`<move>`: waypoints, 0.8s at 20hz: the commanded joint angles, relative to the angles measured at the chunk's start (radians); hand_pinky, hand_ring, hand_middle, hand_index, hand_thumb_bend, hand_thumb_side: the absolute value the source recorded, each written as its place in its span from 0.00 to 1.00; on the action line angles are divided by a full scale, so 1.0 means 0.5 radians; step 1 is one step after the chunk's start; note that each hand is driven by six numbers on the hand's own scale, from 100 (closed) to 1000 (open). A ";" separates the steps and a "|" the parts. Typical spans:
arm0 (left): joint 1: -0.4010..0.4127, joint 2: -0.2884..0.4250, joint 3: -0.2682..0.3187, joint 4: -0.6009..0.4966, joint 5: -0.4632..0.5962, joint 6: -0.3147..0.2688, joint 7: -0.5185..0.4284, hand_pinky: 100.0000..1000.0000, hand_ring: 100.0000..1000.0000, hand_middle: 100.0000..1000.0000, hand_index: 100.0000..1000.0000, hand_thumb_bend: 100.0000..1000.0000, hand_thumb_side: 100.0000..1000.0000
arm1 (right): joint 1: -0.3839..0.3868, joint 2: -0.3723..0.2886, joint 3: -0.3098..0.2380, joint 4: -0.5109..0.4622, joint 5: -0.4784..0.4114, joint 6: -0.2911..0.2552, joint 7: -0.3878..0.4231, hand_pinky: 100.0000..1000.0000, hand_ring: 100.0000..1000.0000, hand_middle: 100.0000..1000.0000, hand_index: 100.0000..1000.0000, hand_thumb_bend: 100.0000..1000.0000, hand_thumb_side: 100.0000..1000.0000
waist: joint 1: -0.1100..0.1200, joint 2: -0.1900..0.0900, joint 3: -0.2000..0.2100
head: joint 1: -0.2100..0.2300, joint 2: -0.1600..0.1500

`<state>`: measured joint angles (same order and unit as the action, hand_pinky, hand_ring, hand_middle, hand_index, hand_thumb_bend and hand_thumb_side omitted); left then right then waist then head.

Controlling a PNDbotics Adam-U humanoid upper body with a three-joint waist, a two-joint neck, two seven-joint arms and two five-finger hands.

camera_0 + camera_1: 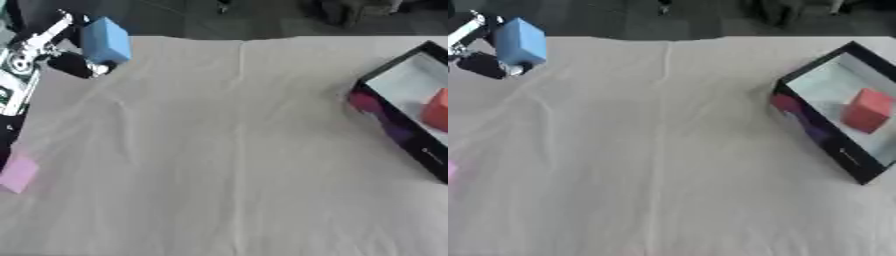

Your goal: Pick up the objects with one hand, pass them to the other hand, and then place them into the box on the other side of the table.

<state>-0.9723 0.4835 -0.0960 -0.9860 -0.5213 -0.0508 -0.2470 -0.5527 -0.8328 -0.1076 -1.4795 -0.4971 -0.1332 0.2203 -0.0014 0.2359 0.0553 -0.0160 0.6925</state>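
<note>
A light blue block (106,40) is held up at the far left, above the table's back edge. My left hand (72,64) has its dark fingers curled round the block's lower side, and the silver forearm (22,55) runs down the left edge. A black box (833,125) with a pale floor lies at the right side of the table. Inside it stands a red block (868,110). A pink block (17,172) rests on the cloth at the left edge. My right hand shows in neither view.
A cream cloth (227,150) covers the table, with a crease running down its middle. Beyond the far edge is a dark floor (262,15) with some dark furniture legs.
</note>
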 commanded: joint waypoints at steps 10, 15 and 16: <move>0.228 -0.253 -0.106 -0.474 0.367 0.166 0.487 0.61 0.47 0.44 0.55 0.00 0.00 | -0.210 -0.060 0.149 -0.213 0.094 -0.012 0.142 1.00 1.00 1.00 1.00 0.00 0.09 | -0.007 -0.070 -0.005 | -0.011 0.022; 0.303 -0.357 -0.150 -0.542 0.414 0.186 0.568 0.61 0.46 0.44 0.55 0.00 0.00 | -0.284 -0.048 0.232 -0.195 0.155 -0.042 0.198 1.00 1.00 1.00 1.00 0.00 0.08 | -0.007 -0.077 -0.007 | -0.006 0.033; 0.318 -0.375 -0.158 -0.548 0.423 0.188 0.576 0.61 0.46 0.44 0.55 0.00 0.00 | -0.293 -0.040 0.245 -0.192 0.168 -0.046 0.214 1.00 1.00 1.00 1.00 0.00 0.08 | -0.008 -0.078 -0.009 | -0.007 0.033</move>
<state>-0.8002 0.2958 -0.1716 -1.2320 -0.3176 0.0422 0.0297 -0.6801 -0.8303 0.0153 -1.5666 -0.4230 -0.1525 0.3178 -0.0029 0.2206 0.0530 -0.0199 0.7022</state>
